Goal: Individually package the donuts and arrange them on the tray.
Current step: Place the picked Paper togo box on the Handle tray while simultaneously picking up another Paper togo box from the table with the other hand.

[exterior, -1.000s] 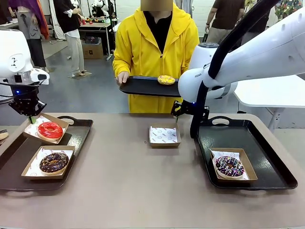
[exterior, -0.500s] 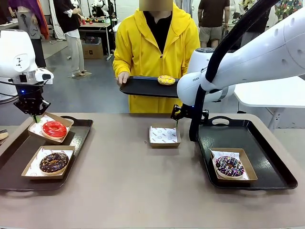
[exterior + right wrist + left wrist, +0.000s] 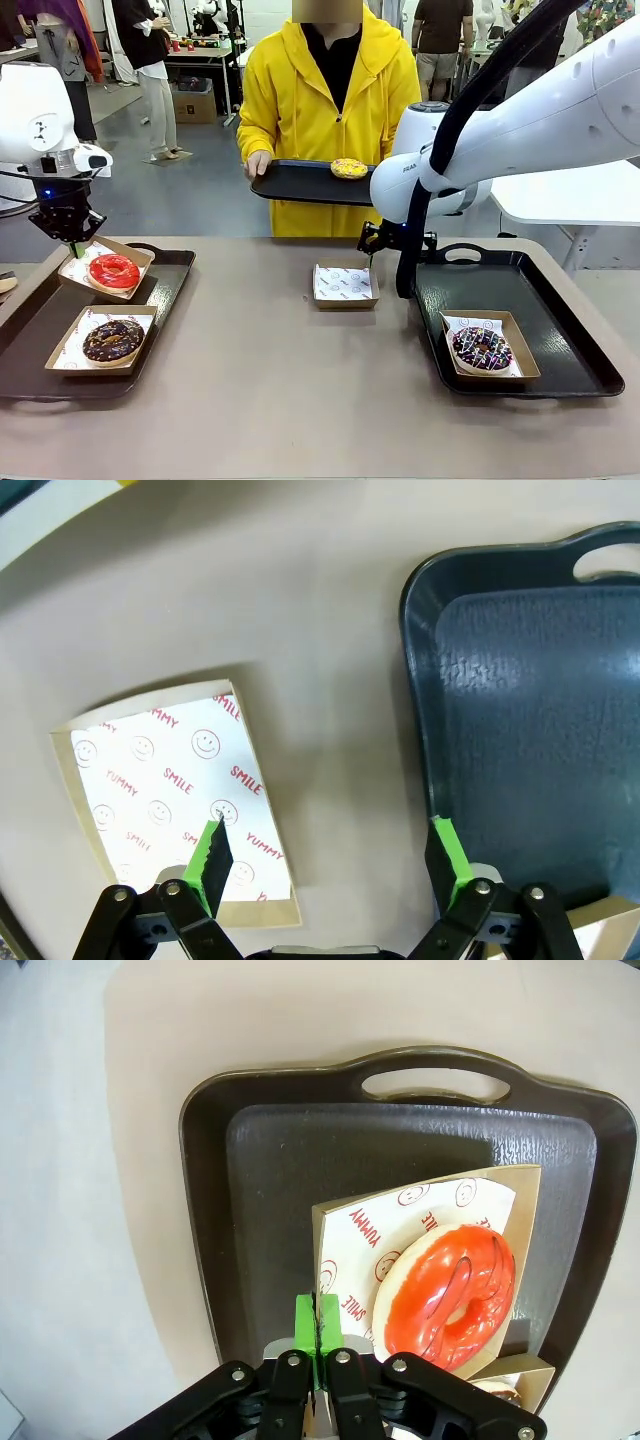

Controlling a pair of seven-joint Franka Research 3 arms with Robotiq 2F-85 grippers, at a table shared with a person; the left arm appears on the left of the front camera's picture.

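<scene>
Here, left jaws pinch tilted box [image 3: 526, 1210] rim, red donut [image 3: 445, 1295] inside, near corner hidden; right jaws wide over empty box [image 3: 160, 770].

Front: person's tray [image 3: 295, 182], right end hidden behind right arm [image 3: 560, 110]; left tray [image 3: 172, 262] cut by pic's left edge. Left wrist: we can't see near corner of red donut's box [image 3: 425, 1192], under left end effector [image 3: 318, 1305]. Right wrist: empty box [image 3: 150, 770], partly behind right end effector [image 3: 328, 825].
</scene>
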